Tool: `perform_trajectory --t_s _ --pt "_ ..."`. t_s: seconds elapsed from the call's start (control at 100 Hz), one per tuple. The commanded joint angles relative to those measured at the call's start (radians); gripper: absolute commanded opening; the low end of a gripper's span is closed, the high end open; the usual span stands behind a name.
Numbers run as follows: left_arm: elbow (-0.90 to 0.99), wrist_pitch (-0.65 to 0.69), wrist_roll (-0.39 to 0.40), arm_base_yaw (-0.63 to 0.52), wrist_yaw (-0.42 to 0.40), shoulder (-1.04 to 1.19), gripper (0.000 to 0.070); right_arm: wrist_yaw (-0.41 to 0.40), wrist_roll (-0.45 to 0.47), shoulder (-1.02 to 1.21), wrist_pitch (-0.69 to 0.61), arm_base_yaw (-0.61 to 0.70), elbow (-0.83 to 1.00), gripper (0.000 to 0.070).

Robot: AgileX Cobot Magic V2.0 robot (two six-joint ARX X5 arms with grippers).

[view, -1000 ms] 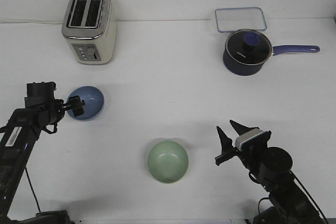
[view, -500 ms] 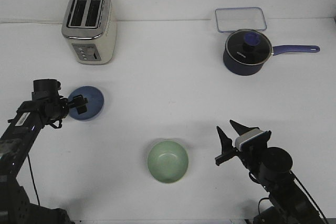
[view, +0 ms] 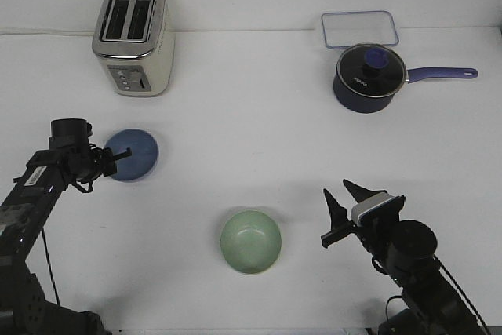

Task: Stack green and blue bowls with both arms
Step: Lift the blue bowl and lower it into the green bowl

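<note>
A white table is filling the frame. At lower right the right gripper is hovering with its jaws spread apart and holding nothing, well apart from the green bowl sitting upright at lower centre. At middle left the left gripper is reaching over the blue bowl's near rim; its jaws are nearly closed.

left gripper at blue bowl; green bowl apart.

Lab tabletop: kitchenware staged on plain white table.
</note>
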Motion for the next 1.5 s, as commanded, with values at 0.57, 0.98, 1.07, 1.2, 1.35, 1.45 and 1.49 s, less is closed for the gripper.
perform_trajectory --t_s 0.57,0.98,1.07,1.2,1.35,1.45,1.49 --pt "0.298 -0.248 0.105 -0.173 0.241 -0.220 0.0014 -0.001 -0.006 0.006 0.009 0.005 0.005 0.0312" --pt "0.297 -0.340 0.127 -0.638 0.241 -0.194 0.0014 -0.001 -0.006 0.006 0.009 0.005 0.005 0.0312" --pt "0.297 -0.352 0.125 -0.717 0.241 -0.150 0.0014 -0.002 -0.006 0.005 0.009 0.005 0.005 0.0312" --pt "0.297 -0.373 0.137 -0.802 0.241 -0.071 0.0014 -0.002 -0.006 0.005 0.009 0.005 0.005 0.0312" --pt "0.297 -0.374 0.147 -0.855 0.232 -0.007 0.0014 -0.002 -0.006 0.005 0.009 0.005 0.005 0.0312" --pt "0.297 -0.371 0.152 -0.868 0.181 0.015 0.0014 -0.002 -0.006 0.005 0.009 0.005 0.005 0.0312" --pt "0.297 -0.369 0.155 -0.869 0.181 0.019 0.0014 -0.002 -0.006 0.005 0.009 0.005 0.005 0.0312"
